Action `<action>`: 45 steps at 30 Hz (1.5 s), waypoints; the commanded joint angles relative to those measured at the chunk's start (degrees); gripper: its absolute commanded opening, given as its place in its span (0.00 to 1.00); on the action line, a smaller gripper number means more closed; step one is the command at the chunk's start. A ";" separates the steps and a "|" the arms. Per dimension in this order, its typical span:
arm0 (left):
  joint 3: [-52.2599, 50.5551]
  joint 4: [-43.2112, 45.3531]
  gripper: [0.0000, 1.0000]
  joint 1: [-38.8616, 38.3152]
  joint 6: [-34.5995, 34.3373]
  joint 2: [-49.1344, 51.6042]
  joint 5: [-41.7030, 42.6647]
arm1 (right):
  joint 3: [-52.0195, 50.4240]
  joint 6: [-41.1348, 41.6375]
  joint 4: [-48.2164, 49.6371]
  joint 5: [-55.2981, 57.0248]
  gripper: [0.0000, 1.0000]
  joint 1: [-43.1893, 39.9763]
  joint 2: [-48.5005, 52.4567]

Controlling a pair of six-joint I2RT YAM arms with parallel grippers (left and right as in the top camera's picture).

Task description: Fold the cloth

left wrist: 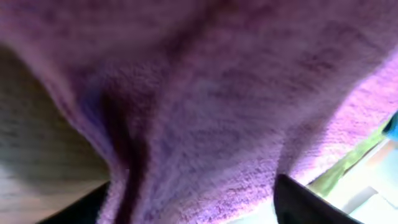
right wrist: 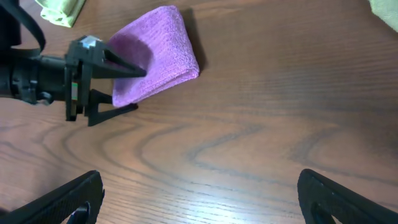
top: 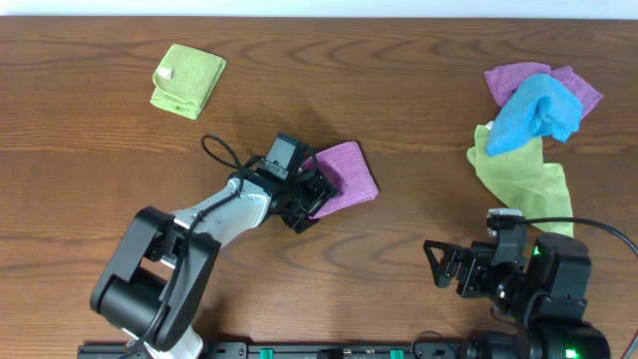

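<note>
The lilac cloth [top: 347,175] lies folded over in the middle of the wooden table; it also shows in the right wrist view [right wrist: 158,50] and fills the left wrist view [left wrist: 205,93]. My left gripper [top: 314,194] is at the cloth's left edge. Its fingers are spread, with the cloth's edge between them, as the right wrist view [right wrist: 142,89] and the left wrist view [left wrist: 193,205] show. My right gripper [top: 449,267] is open and empty above bare table at the front right [right wrist: 199,199]. The white tag shows on the folded lime-green cloth at the back left.
A folded lime-green cloth [top: 187,80] lies at the back left. At the right, a purple cloth bunched with a bright blue one [top: 538,105] lies beside a loose lime-green cloth [top: 523,175], just behind my right arm.
</note>
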 commanded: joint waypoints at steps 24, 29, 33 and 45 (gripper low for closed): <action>27.93 0.68 0.06 22.40 14.01 -2.05 -13.94 | -0.35 1.03 -0.09 -0.63 0.99 -0.39 -0.22; 31.04 0.87 0.06 26.10 16.81 -1.97 -19.08 | -0.35 1.03 -0.09 -0.63 0.99 -0.39 -0.22; 31.23 2.40 0.06 28.02 19.71 -1.53 -22.49 | -0.35 1.03 -0.09 -0.63 0.99 -0.39 -0.22; 37.16 7.28 0.06 31.56 24.02 8.63 -22.91 | -0.35 1.03 -0.09 -0.63 0.99 -0.39 -0.22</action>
